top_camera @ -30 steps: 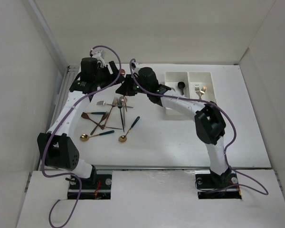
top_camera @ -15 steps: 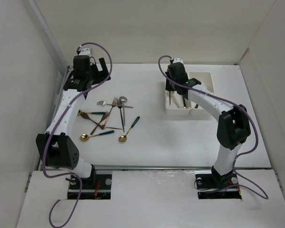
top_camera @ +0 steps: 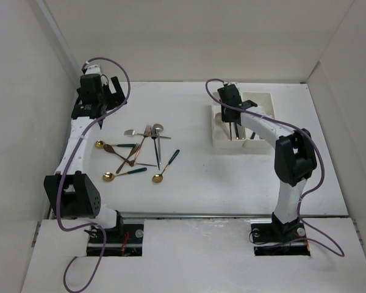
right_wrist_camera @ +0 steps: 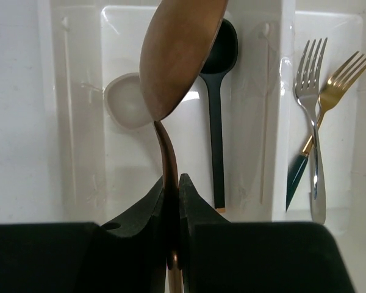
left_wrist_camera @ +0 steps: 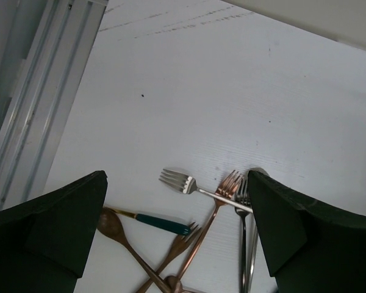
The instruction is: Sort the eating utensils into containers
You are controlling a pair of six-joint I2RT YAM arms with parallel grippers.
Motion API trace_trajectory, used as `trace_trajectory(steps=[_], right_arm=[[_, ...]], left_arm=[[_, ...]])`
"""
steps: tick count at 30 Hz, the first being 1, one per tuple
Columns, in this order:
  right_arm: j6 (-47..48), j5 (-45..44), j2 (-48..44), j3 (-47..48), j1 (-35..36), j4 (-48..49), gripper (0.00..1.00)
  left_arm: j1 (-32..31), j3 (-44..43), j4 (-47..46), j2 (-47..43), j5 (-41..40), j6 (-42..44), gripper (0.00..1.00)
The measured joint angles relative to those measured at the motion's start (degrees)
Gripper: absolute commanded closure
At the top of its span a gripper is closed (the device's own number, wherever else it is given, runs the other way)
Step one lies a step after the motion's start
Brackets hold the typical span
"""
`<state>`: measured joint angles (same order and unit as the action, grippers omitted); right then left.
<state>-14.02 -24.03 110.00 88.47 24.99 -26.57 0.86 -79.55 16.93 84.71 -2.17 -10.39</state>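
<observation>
Right hand (right_wrist_camera: 172,204): gripping copper spoon (right_wrist_camera: 180,55) handle, bowl forward, axis lengthwise over left bin (right_wrist_camera: 79,140) | Left hand (left_wrist_camera: 175,195): wide, empty.

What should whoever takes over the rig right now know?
Left gripper: open, empty, at the table's far left, beyond the pile.
Right gripper: shut on a copper spoon, over the tray's left compartment.
Done: black spoon in the left compartment; silver fork and gold fork in the right.
Left: drop the copper spoon with the spoons, then sort the pile of forks and spoons on the table.
</observation>
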Motion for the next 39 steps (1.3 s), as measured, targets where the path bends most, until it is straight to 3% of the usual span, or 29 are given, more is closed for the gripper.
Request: trace_trajectory(steps=[9, 11, 12, 13, 18, 23, 24, 30, 31, 35, 39], right_arm=[[1.0, 3.4, 6.4, 8.0, -4.7, 0.4, 0.98], [1.0, 3.7, 7.7, 9.4, -5.5, 0.5, 0.78], [1.0, 4.0, 8.2, 9.8, -5.7, 0.5, 0.63], [1.0, 4.2, 8.5, 10.1, -5.8, 0.6, 0.41], [2.2, 5.5, 9.3, 10.3, -5.4, 0.4, 0.24], [6.3, 5.5, 5.9, 9.1, -2.6, 0.8, 0.18], [8.3, 6.1, 4.0, 8.1, -1.4, 1.3, 0.12], [26.0, 20.5, -7.2, 2.4, 9.9, 4.4, 0.10], [29.6, 23.0, -7.2, 2.4, 11.9, 4.7, 0.00], [42.2, 30.9, -1.6, 3.0, 18.9, 3.0, 0.00], [50.4, 31.5, 7.3, 3.4, 21.7, -0.5, 0.00]], left_arm=[[3.5, 1.4, -0.5, -3.1, -0.3, 0.7, 0.00], [3.9, 1.5, -0.6, -4.0, -0.3, 1.0, 0.00], [4.1, 1.5, -0.6, -4.5, -0.3, 1.2, 0.00], [4.3, 1.6, -0.6, -5.0, -0.3, 1.4, 0.00], [4.8, 2.8, -1.2, -9.0, -1.2, 3.6, 0.00], [6.2, 4.9, -1.4, -13.6, -2.1, 5.5, 0.00], [6.6, 5.5, -1.5, -14.3, -2.3, 5.8, 0.00], [8.6, 9.6, -1.8, -18.1, -2.4, 7.3, 0.00], [8.9, 10.2, -1.7, -18.4, -2.2, 7.5, 0.00], [10.1, 11.2, -1.4, -18.9, -0.3, 7.6, 0.00], [10.2, 11.3, -1.3, -19.1, 0.7, 7.6, 0.00]])
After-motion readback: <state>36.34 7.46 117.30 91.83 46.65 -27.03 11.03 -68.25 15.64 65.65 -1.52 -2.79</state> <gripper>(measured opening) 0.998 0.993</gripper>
